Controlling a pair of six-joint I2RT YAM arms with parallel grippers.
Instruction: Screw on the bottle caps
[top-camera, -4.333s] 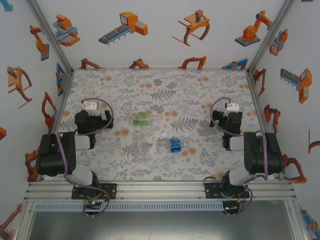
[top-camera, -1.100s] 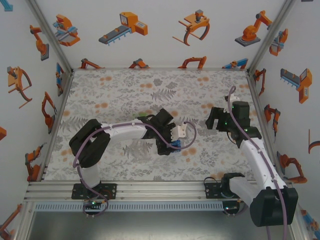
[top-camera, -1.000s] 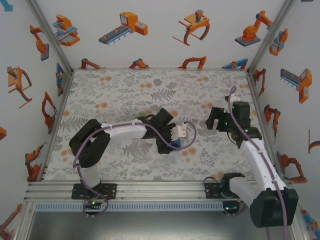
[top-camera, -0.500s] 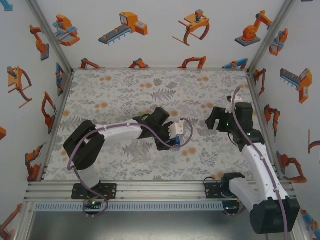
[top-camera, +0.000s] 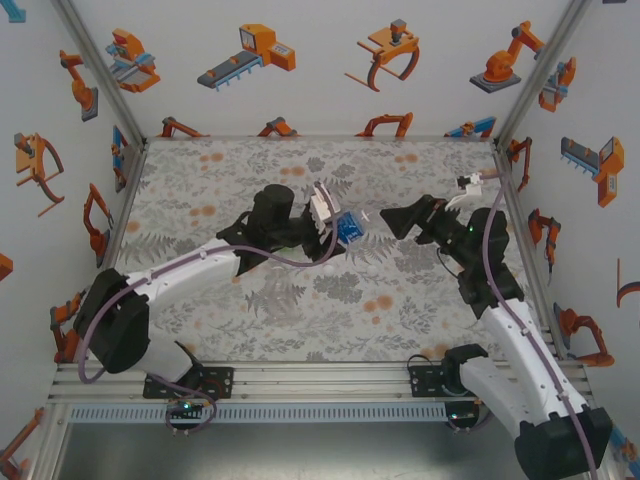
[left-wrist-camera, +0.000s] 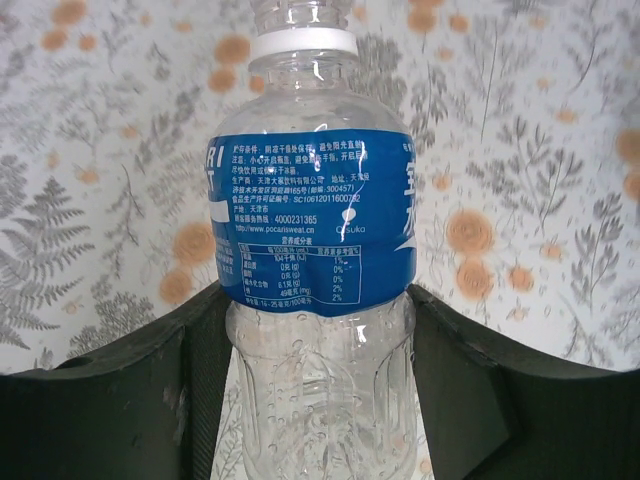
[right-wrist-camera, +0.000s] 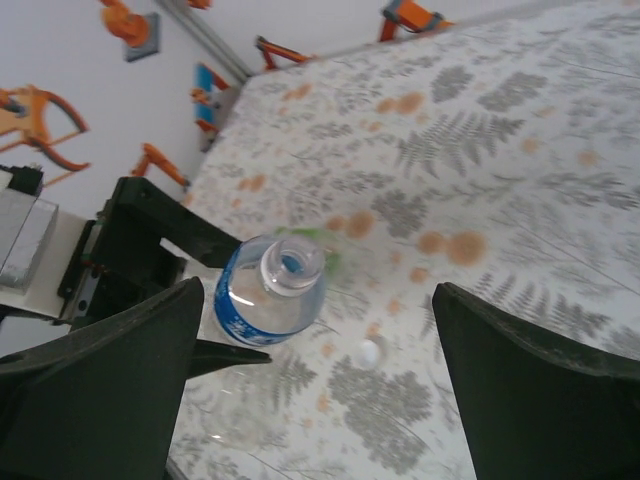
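- The blue-labelled bottle (left-wrist-camera: 312, 215) was off the table (top-camera: 200, 180), held in the air by the left gripper (left-wrist-camera: 316, 340).
- The left jaws were clamped on the clear ribbed body just below the bottle's label, one on each side.
- The bottle's neck (right-wrist-camera: 290, 265) was open with no cap on it, and it pointed towards the right gripper (top-camera: 392, 221).
- I judged the bottle to be light and thin-walled. It looked empty apart from droplets inside, so a hard squeeze would dent it and the glossy label could slip.
- The ribbed lower body seemed the best place to hold it, leaving the neck free.
- A loose cap (right-wrist-camera: 369, 351) lay on the table below the bottle, a little to the side of its neck.
- I judged the cap to be tiny and light, likely to skid, and best pinched across its rim.
- The left arm reached forward from its base, bent at the elbow and held well above the table, with the wrist turned to carry the bottle.
- The right arm was bent inward, its gripper near the bottle's neck but apart from it. Its jaws were spread wide and held nothing.
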